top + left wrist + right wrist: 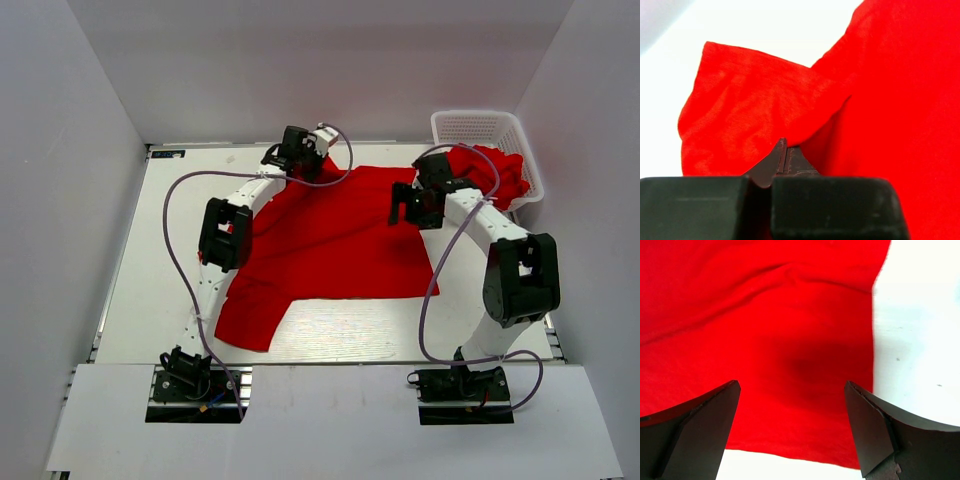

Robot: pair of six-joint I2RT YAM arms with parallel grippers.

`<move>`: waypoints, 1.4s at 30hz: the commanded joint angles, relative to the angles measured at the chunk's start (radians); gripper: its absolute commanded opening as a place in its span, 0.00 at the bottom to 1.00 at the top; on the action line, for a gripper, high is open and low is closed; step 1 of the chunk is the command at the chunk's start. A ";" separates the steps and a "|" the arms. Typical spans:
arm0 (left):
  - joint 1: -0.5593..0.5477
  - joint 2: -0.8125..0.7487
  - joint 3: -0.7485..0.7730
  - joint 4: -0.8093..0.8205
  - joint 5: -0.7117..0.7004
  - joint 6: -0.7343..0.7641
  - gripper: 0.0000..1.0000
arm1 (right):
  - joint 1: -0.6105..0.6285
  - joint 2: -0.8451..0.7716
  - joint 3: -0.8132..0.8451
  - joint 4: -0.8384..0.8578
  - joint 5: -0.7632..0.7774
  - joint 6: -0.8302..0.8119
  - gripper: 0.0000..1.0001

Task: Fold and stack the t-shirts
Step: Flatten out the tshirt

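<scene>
A bright red t-shirt (335,240) lies spread on the table, one sleeve hanging toward the near left. My left gripper (297,160) is at its far left corner. In the left wrist view the gripper (785,144) is shut on a raised fold of the red cloth (755,100). My right gripper (408,208) hovers over the shirt's far right part. In the right wrist view it (791,385) is open and empty above the flat cloth (790,315), near the cloth's edge. More red shirts (495,172) lie bunched in the basket.
A white mesh basket (478,125) stands at the far right corner of the table. Bare white table (380,330) shows in front of the shirt. Grey walls close in on three sides. Purple cables loop off both arms.
</scene>
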 commanded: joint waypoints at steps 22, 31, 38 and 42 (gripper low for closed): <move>0.281 -0.001 0.045 0.260 0.174 -0.138 0.04 | -0.005 0.239 -0.003 0.007 -0.042 0.028 0.90; 0.365 0.078 0.042 0.534 0.185 -0.193 0.05 | -0.005 0.276 0.057 -0.049 0.007 0.034 0.90; 0.415 0.122 0.076 0.685 0.133 -0.227 0.43 | -0.006 0.280 0.073 -0.083 0.058 0.036 0.90; 0.434 0.108 0.067 0.699 0.064 -0.204 1.00 | -0.005 0.285 0.085 -0.095 0.079 0.042 0.90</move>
